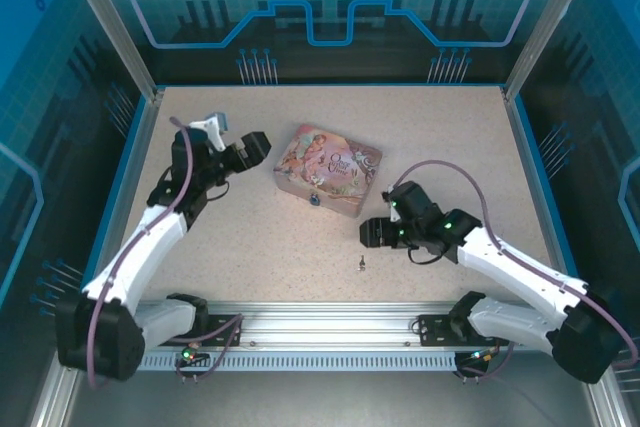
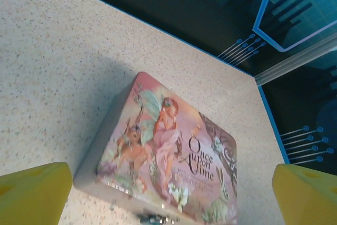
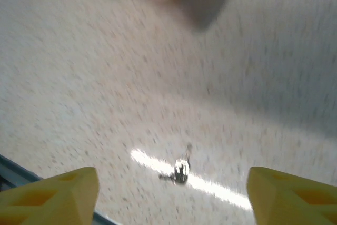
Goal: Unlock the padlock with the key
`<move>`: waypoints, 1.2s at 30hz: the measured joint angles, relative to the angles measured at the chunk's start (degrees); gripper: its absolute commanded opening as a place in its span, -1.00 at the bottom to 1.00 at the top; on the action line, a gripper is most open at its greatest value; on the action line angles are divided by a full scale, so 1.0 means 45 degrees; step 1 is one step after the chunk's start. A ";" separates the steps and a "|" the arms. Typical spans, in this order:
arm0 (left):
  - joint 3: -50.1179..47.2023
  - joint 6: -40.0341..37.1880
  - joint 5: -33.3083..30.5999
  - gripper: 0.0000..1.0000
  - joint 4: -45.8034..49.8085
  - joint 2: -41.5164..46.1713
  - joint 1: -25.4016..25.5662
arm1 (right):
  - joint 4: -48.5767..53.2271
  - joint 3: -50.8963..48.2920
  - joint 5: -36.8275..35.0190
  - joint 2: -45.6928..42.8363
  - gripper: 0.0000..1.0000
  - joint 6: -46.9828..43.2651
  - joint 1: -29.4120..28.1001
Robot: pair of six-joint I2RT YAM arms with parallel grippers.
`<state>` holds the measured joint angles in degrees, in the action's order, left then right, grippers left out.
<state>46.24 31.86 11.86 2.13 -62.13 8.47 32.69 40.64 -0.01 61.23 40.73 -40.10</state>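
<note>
Near the front edge of the bench [image 1: 250, 267], my right pincer [image 1: 368, 234] stands wide by a tiny grey metal key [image 1: 361, 265], my left pincer [image 1: 262, 147] wide too.

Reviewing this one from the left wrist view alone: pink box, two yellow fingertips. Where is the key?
Observer: The key lies bare on the table, clear of the box on its near side.
Operator: Is the right claw near it?
Observer: The right claw is just beyond the key, open and empty.
Operator: And the padlock?
Observer: The padlock sits at the middle of the box's near side, facing the key.
</note>
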 measured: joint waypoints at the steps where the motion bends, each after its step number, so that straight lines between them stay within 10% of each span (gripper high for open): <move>1: -0.0340 0.0063 0.0024 0.98 0.0073 0.0398 0.0019 | 0.0126 -0.0126 -0.0010 0.0277 0.34 0.0228 -0.0219; 18: -0.1817 0.0597 0.0996 0.98 0.1277 0.2516 0.0073 | 0.0903 0.2142 -0.0962 0.6096 -0.15 0.1350 -0.2399; 36: -0.1807 0.0476 0.0996 0.98 0.1889 0.2754 0.0073 | 0.1467 0.2375 -0.1243 0.7067 -0.46 0.1433 -0.2589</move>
<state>38.11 34.00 16.34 10.63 -49.74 8.80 39.29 51.33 -5.61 93.03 47.18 -51.75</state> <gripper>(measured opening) 0.990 0.283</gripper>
